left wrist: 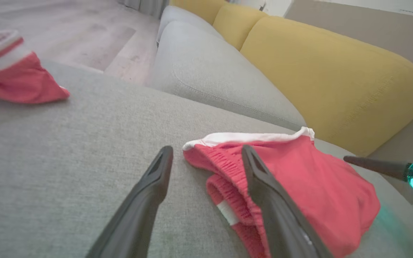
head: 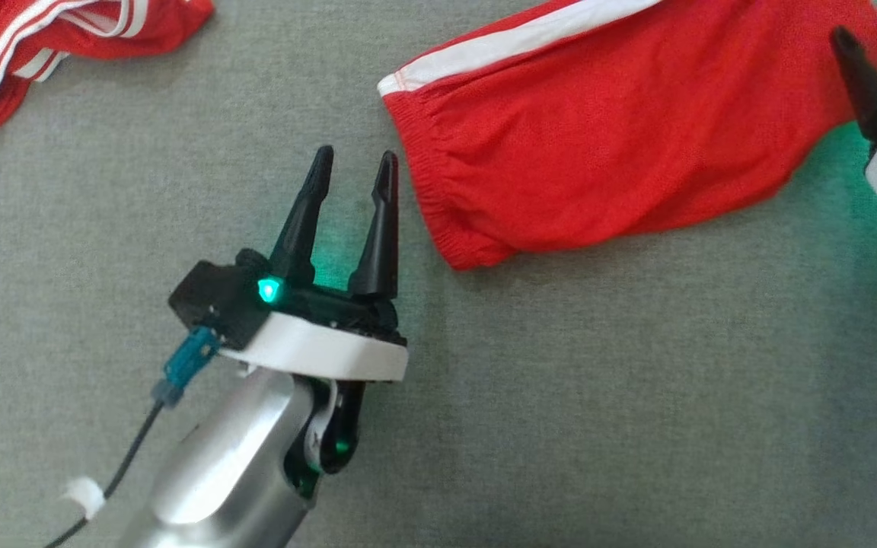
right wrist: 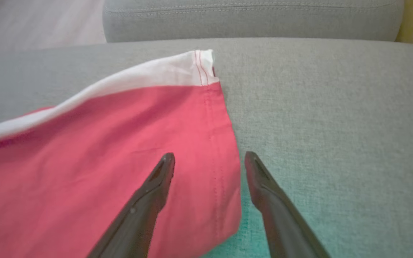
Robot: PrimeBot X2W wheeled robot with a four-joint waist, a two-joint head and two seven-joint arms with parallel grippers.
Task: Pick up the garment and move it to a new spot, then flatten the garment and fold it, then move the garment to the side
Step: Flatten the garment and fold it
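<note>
A pair of red shorts with a white side stripe (head: 606, 144) lies folded on the grey sofa seat, its elastic waistband toward the left. My left gripper (head: 353, 169) stands open just left of that waistband (left wrist: 228, 172), nothing between its fingers. At the right edge of the head view my right gripper (head: 876, 38) is open at the garment's hem end. In the right wrist view its fingers straddle the hem edge (right wrist: 224, 143), one finger (right wrist: 156, 186) over the red cloth, the other over bare cushion.
A second red garment with white stripes (head: 50, 46) lies at the far left of the seat, also seen as a red and white heap (left wrist: 9, 71). Grey and yellow back cushions (left wrist: 328, 75) rise behind. Wooden floor (left wrist: 66, 32) lies beyond the seat edge.
</note>
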